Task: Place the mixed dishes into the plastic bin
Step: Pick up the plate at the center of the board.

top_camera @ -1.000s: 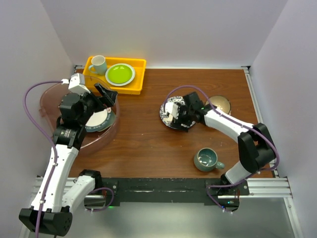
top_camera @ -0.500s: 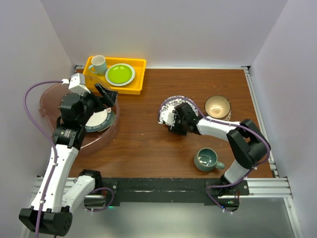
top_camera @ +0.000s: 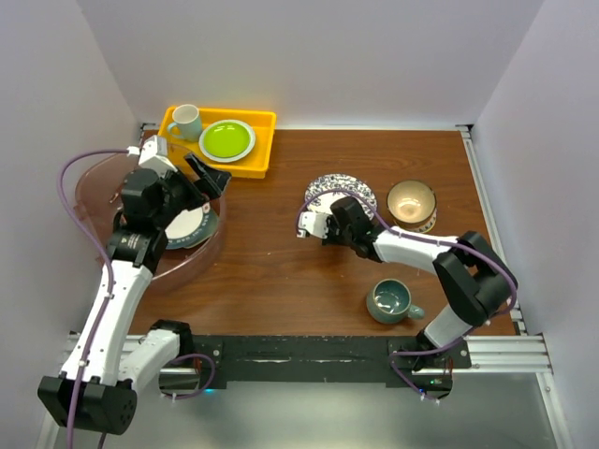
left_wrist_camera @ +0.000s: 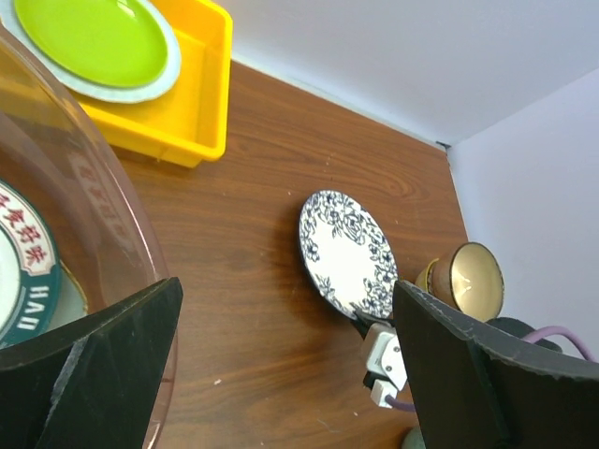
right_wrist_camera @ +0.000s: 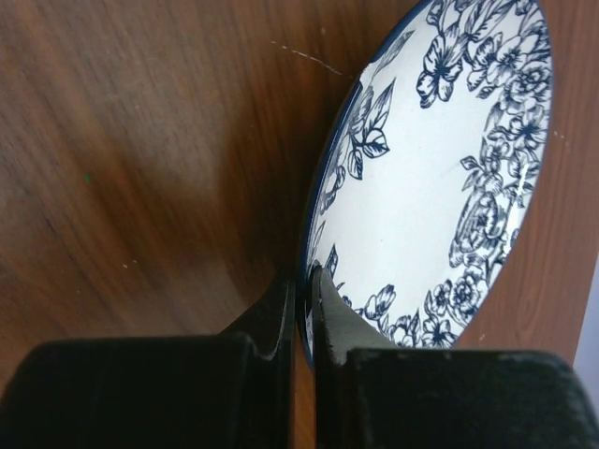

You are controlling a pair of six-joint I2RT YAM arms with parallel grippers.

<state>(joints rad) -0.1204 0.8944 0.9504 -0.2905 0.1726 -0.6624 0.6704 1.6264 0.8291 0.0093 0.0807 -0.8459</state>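
Gripping claw: your right claw [right_wrist_camera: 304, 285] is pinched shut on the near rim of the blue floral plate [right_wrist_camera: 440, 178], with one finger on each face of the rim.
Held plate: it is white with a dark blue flower border. It sits tilted, with a dark shadow under the pinched side. You cannot tell whether its far edge touches the wood.
Plate position: it is near the middle of the desk [top_camera: 271, 271], between the plastic bin [top_camera: 84, 192] and the cream-tan bowl [top_camera: 412, 203], and well apart from the bin.
Nearest neighbour: the cream-tan bowl stands upright just right of the plate, not touching it.
Near right: the teal mug [top_camera: 390, 299] stands upright close to the near edge of the desk, its handle toward the right.
Idle claw: your left claw [left_wrist_camera: 285, 295] gapes at full width and has hold of nothing. It hangs above the far right rim of the bin.
Plastic bin: it is round, transparent and pinkish, and sits at the left edge of the desk.
Bin contents: a teal-rimmed plate [top_camera: 192, 224] with a white centre and red lettering lies flat inside.
Back left: the yellow tray [top_camera: 262, 150], just behind the bin, carries a white mug [top_camera: 184, 120] and a lime-green plate [top_camera: 226, 139] side by side.
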